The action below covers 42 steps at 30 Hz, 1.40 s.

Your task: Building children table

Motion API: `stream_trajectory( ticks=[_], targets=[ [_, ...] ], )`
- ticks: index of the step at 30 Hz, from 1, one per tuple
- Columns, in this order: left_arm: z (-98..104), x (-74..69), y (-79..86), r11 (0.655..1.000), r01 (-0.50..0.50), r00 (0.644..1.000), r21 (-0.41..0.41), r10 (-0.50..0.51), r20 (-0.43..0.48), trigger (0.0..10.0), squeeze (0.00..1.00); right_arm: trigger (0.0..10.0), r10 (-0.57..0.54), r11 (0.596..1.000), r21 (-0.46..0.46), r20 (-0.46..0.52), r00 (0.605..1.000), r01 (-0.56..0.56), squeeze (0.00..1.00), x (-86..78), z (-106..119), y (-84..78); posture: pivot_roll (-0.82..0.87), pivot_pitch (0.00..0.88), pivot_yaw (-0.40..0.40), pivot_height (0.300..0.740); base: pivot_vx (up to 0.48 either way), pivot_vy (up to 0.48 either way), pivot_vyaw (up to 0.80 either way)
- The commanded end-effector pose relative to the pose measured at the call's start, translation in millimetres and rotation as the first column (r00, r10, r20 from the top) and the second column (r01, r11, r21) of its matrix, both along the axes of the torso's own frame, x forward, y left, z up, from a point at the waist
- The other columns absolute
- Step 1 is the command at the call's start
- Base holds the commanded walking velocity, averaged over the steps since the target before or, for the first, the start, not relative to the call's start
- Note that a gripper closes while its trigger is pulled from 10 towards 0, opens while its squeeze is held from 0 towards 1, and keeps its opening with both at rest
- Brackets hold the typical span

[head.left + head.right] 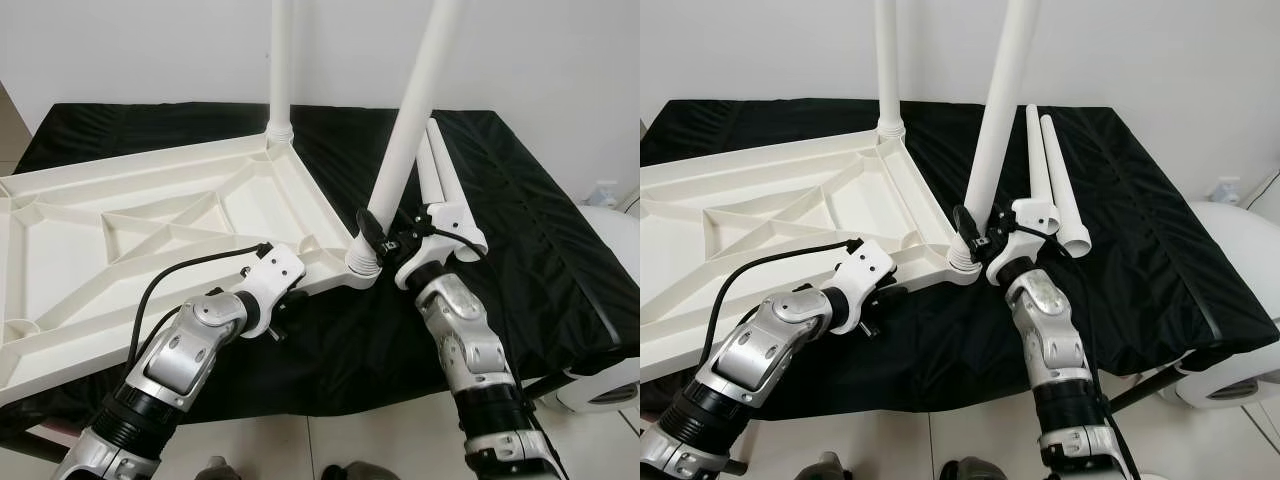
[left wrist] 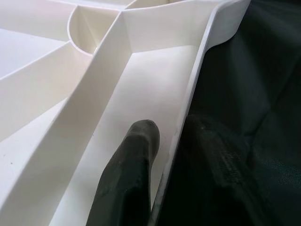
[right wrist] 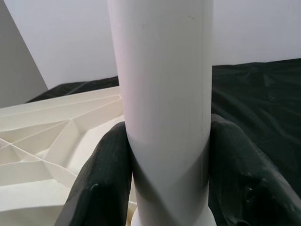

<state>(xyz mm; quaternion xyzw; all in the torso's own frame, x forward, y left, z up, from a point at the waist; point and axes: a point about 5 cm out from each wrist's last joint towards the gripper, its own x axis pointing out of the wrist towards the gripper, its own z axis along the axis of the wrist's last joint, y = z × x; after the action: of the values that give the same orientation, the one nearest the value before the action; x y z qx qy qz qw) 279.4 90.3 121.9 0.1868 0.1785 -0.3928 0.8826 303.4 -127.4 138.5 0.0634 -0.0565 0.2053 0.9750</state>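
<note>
Big black cloth point(image 1: 520, 230) spread flat under all parts, with bare room along its right side. White table top point(image 1: 150, 250) lying upside down on it, ribs up, so legs can go in. One leg point(image 1: 281, 70) standing at the far corner. Second leg point(image 1: 410, 120) tilted in the near corner socket, squeezed by right end effector point(image 3: 164, 179). Two spare legs point(image 1: 1055, 185) just beside. Left end effector point(image 2: 164, 155) pinching the near rim, likely steadying it.

No readable text, labels, brands, numbers or signs anywhere.
</note>
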Motion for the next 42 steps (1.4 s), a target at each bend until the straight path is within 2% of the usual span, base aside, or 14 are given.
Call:
stream_trajectory(
  ticks=[1, 8, 11, 14, 20, 23, 29, 34, 42],
  targets=[
    [20, 3.9, 1.7, 1.000, -0.019, 0.995, -0.015, 0.021, 0.100, 10.0, 0.00, 10.0, 0.010, 1.000, -0.014, -0.166, 0.986, -0.012, 0.00, -15.2, -38, -0.1, 0.07, 0.025, -0.067, 0.740, 0.000, 0.000, 0.00],
    [20, 3.4, 1.8, 1.000, -0.019, 0.995, -0.016, 0.021, 0.099, 10.0, 0.00, 10.0, 0.022, 1.000, -0.008, -0.125, 0.992, -0.024, 0.00, -21.8, -36, 2.5, 0.07, 0.022, -0.065, 0.740, 0.000, 0.000, 0.00],
    [20, 3.9, 1.5, 1.000, -0.020, 0.995, -0.017, 0.021, 0.099, 10.0, 0.00, 10.0, 0.057, 0.998, -0.018, -0.094, 0.994, -0.059, 0.00, -18.4, -28, 11.2, 0.06, 0.019, -0.063, 0.740, 0.000, 0.000, 0.00],
    [21, 4.1, 0.8, 1.000, -0.019, 0.995, -0.018, 0.021, 0.101, 10.0, 0.00, 10.0, 0.080, 0.993, -0.077, -0.113, 0.990, -0.089, 0.00, -12.2, -26, 18.6, 0.06, 0.016, -0.066, 0.740, 0.000, 0.000, 0.00],
    [22, 3.7, -0.1, 1.000, -0.019, 0.994, -0.021, 0.021, 0.104, 10.0, 0.00, 10.0, 0.113, 0.986, -0.101, -0.170, 0.979, -0.132, 0.00, -2.6, -26, 23.3, 0.07, 0.015, -0.073, 0.740, 0.000, 0.000, 0.00],
    [22, 3.1, 0.1, 1.000, -0.022, 0.994, -0.022, 0.024, 0.105, 10.0, 0.00, 10.0, 0.114, 0.983, -0.120, -0.181, 0.977, -0.137, 0.00, -0.5, -29, 20.1, 0.07, 0.018, -0.077, 0.740, 0.000, 0.000, 0.00],
    [22, 1.8, 2.4, 0.999, -0.035, 0.994, -0.026, 0.037, 0.104, 10.0, 0.00, 10.0, 0.063, 0.993, -0.077, -0.238, 0.969, -0.084, 0.00, -9.2, -44, 7.7, 0.07, 0.028, -0.076, 0.740, 0.000, 0.000, 0.00],
    [21, 1.4, 2.1, 0.999, -0.034, 0.994, -0.027, 0.037, 0.102, 10.0, 0.00, 10.0, 0.023, 0.998, -0.057, -0.220, 0.975, -0.037, 0.00, -14.9, -48, 1.7, 0.06, 0.030, -0.073, 0.740, 0.000, 0.000, 0.00],
    [23, 1.8, 1.3, 0.999, -0.029, 0.994, -0.028, 0.031, 0.101, 10.0, 0.00, 10.0, 0.031, 0.992, -0.118, -0.156, 0.987, -0.050, 0.00, -23.9, -45, 9.4, 0.06, 0.041, -0.068, 0.740, 0.000, 0.000, 0.00]
  ],
)
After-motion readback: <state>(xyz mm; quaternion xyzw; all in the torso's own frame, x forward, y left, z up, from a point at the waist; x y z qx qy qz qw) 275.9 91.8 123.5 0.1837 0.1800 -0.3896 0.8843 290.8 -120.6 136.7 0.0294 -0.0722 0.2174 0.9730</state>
